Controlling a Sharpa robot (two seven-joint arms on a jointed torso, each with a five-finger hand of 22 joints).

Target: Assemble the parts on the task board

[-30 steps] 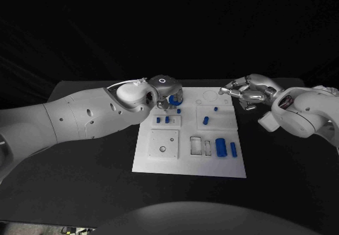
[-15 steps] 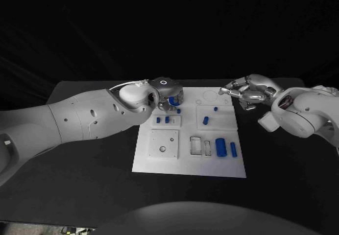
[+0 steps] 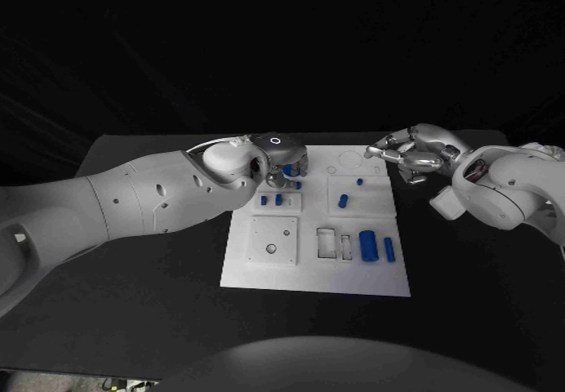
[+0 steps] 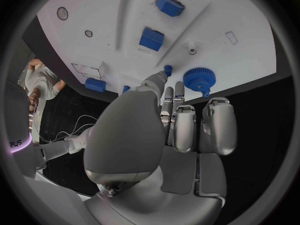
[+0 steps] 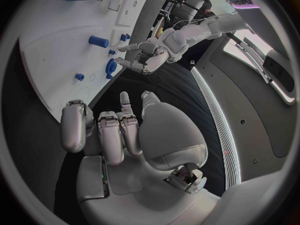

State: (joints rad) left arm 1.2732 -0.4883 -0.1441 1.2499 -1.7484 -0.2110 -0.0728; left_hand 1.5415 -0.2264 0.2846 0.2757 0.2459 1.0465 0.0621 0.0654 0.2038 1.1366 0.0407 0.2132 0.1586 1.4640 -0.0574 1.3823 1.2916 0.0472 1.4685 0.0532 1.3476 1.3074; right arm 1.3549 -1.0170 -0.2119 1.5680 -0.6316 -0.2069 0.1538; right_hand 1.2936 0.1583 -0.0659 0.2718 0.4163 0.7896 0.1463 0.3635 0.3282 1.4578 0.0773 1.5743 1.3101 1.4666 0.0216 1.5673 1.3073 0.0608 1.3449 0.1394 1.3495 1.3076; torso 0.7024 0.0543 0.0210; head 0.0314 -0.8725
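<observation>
Black table (image 3: pixel 141 327) carrying the white task board (image 3: pixel 316 278). We are seeing the left hand (image 3: pixel 278 155) hovering, fingers apart and empty, at the board's far left corner, the blue gear (image 4: pixel 199 78) lying just beyond its fingertips (image 4: pixel 161 75); the right hand (image 3: pixel 411 152), curled in on nothing, is waiting off the far right corner.

We see 2 glossy white arms with small dark screw holes, each ending in a silver hand: left hand (image 3: pixel 277 155), marked with a white ring, and right hand (image 3: pixel 410 153).
</observation>
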